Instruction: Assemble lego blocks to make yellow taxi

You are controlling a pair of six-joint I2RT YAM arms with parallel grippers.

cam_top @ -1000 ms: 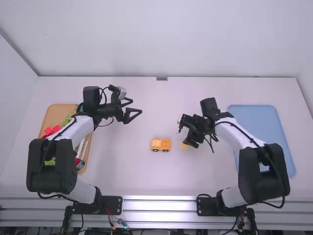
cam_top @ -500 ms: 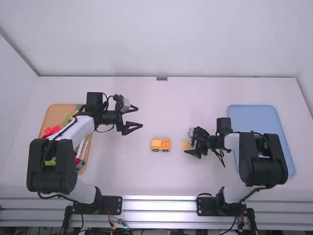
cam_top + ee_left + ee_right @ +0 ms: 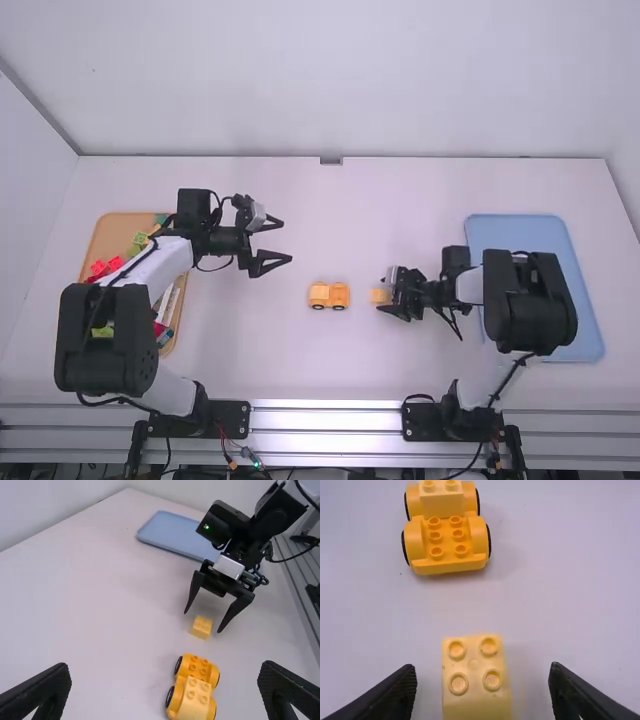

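a loose yellow four-stud lego block [image 3: 475,680] stands studs up on the white table [image 3: 300,370], between the spread fingers of the right end effector [image 3: 385,295], which is open, with a gap on either side of the block. near it, toward the left arm, sits the yellow-orange wheeled lego base [image 3: 445,562], a pale yellow block [image 3: 442,502] mounted on its end farther from the loose one. the left end effector [image 3: 286,241] is open and empty beyond the base, to its left. a tan tray [image 3: 115,235] of colourful blocks lies at far left, a blue tray [image 3: 515,230] at right.
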